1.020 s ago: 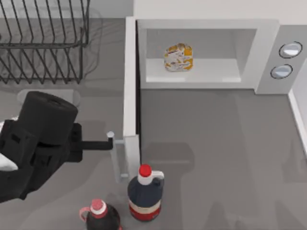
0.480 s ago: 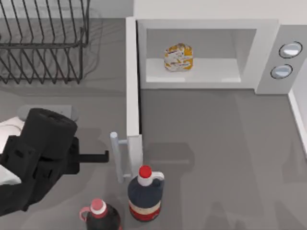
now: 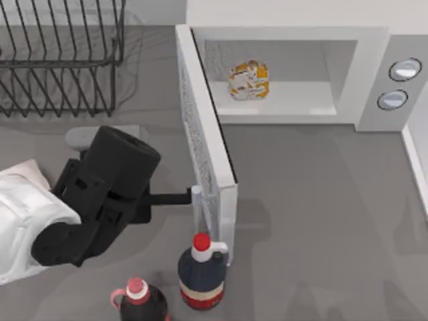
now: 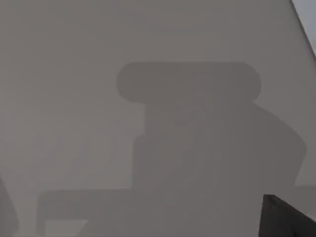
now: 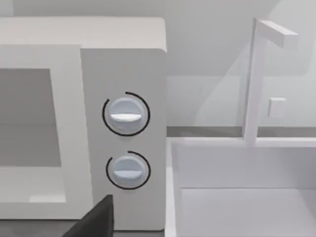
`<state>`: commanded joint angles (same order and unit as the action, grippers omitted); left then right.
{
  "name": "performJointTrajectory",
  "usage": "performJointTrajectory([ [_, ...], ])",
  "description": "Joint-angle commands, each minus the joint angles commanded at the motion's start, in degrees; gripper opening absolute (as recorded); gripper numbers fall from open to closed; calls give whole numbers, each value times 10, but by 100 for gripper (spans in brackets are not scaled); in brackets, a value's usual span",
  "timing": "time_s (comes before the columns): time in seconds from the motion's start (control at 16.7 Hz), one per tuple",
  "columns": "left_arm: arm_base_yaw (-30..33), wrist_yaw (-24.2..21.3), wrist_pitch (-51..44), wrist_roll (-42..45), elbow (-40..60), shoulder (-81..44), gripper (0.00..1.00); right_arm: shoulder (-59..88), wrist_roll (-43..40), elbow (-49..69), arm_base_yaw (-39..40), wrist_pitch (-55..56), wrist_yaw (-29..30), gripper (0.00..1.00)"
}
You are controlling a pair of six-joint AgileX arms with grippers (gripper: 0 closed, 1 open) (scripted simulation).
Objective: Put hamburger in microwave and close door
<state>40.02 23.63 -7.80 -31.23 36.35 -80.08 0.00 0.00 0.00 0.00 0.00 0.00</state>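
Hand (image 3: 189,197) of left arm reaches level, touching the door (image 3: 204,134) handle; grip state unclear.

The microwave (image 5: 123,133) faces the camera, its light-grey side panel carrying two round silver-blue dials (image 5: 126,114) stacked one above the other. At nine o'clock from the dials lies the cavity opening, framed by a pale border. At three o'clock from the panel stands a white tray-like fixture (image 5: 237,197) with a thin upright post. A dark gripper part (image 5: 96,222) juts in at six o'clock.
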Motion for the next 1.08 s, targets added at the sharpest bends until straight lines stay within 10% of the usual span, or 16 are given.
performJointTrajectory([
  [0.48, 123, 94, -21, -89, 51, -82, 0, 0, 0, 0, 0, 0, 0, 100],
  [1.08, 126, 140, 7, -122, 134, -102, 0, 0, 0, 0, 0, 0, 0, 100],
])
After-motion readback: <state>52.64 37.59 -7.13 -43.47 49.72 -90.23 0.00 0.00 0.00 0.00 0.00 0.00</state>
